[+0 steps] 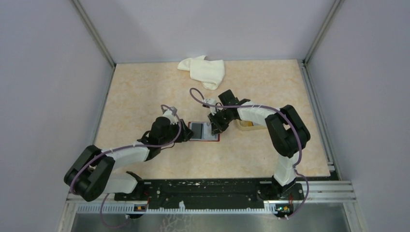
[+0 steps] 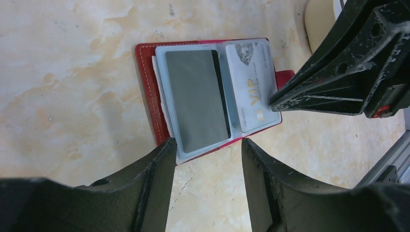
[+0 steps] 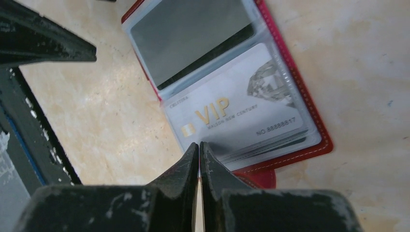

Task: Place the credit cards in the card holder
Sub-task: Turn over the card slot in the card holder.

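Open card holder has VIP card sleeved; left gripper partly open at its edge, right gripper closed beside card.

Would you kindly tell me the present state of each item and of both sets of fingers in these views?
card holder: open, lying flat, sleeves facing up.
VIP card: inside a clear sleeve.
dark card: inside the neighbouring sleeve.
white cloth: crumpled in a heap.
left gripper: fingers open, empty.
right gripper: fingers shut, nothing between them.
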Robot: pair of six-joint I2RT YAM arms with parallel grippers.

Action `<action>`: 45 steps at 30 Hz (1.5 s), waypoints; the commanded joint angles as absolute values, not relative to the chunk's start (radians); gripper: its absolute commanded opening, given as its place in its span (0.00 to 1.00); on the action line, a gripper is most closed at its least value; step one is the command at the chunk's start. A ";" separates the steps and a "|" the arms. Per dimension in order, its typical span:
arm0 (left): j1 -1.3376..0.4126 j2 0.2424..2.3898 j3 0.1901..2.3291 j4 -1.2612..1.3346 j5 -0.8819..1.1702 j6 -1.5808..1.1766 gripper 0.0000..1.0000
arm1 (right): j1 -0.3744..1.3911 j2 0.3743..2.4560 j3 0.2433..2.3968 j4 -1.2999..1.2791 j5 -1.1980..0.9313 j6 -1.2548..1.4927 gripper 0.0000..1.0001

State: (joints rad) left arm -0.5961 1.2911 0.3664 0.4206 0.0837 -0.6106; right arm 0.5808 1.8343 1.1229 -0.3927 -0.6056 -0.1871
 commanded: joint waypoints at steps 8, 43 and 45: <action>-0.580 1.373 0.446 0.414 0.146 -0.584 0.54 | 0.594 1.858 1.198 -0.420 -0.444 -0.193 0.04; -0.570 1.479 0.569 0.223 0.119 -0.528 0.64 | 0.595 1.887 1.216 -0.451 -0.478 -0.207 0.03; -0.570 1.468 0.568 0.216 0.109 -0.522 0.65 | 0.597 1.888 1.217 -0.453 -0.479 -0.207 0.03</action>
State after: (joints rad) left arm -0.5713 1.4960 0.5587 0.2840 0.1459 -0.5522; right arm 0.5861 1.8603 1.1942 -0.4343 -0.4953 -0.1841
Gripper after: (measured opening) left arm 0.642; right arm 0.036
